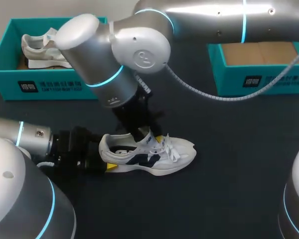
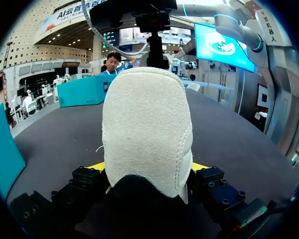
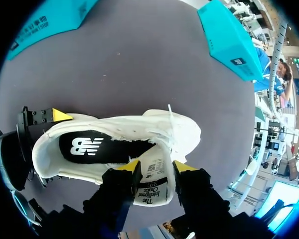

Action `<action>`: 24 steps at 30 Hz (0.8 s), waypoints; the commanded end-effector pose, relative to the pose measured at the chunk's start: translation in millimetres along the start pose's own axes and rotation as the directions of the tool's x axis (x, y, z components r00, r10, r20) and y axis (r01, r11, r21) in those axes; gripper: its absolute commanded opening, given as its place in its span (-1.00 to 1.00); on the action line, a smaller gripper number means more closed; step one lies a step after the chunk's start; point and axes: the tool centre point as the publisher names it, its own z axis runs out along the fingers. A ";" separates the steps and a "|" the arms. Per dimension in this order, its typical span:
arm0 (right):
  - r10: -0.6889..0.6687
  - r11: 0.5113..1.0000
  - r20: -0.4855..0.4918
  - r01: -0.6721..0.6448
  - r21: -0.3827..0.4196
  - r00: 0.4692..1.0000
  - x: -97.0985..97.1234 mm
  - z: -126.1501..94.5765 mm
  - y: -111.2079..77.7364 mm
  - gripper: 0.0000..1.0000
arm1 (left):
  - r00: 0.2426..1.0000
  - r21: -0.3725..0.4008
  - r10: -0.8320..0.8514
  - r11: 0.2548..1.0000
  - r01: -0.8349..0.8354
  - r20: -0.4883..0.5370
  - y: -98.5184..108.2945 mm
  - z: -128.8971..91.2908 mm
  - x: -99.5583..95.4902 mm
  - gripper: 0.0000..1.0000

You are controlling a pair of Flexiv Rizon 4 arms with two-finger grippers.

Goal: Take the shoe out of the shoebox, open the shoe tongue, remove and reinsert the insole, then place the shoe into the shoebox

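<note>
White shoes (image 1: pixel 162 157) (image 1: pixel 40 47) 2, teal shoeboxes (image 1: pixel 50 84) (image 1: pixel 259 79) 2; left hand (image 2: pixel 147 169) clamps 1 heel (image 2: pixel 147 124), right hand (image 3: pixel 154 169) pinches its tongue (image 3: pixel 152 191).

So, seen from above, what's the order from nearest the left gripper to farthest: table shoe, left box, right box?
1. Table shoe: heel in the left gripper.
2. Left box: behind, left side.
3. Right box: far right corner.

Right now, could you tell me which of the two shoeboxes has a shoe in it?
The far-left shoebox: a white shoe lies in it. The far-right shoebox shows only a bare brown floor.
</note>
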 end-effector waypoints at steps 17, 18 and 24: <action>0.599 0.801 0.003 -0.599 0.001 0.801 -2.0 5.1 1.9 -1.00 | 1.000 -0.002 0.000 1.000 0.000 0.000 2.8 2.8 -1.1 -1.00; 0.588 0.809 0.004 -0.588 -0.010 0.809 -4.1 4.5 4.0 -1.00 | 1.000 -0.002 0.000 1.000 0.000 0.000 2.8 2.8 -1.1 -1.00; 0.494 0.869 0.037 -0.493 -0.037 0.869 -17.6 1.7 15.6 -1.00 | 1.000 -0.002 0.000 1.000 0.000 0.000 2.8 2.8 -1.1 -1.00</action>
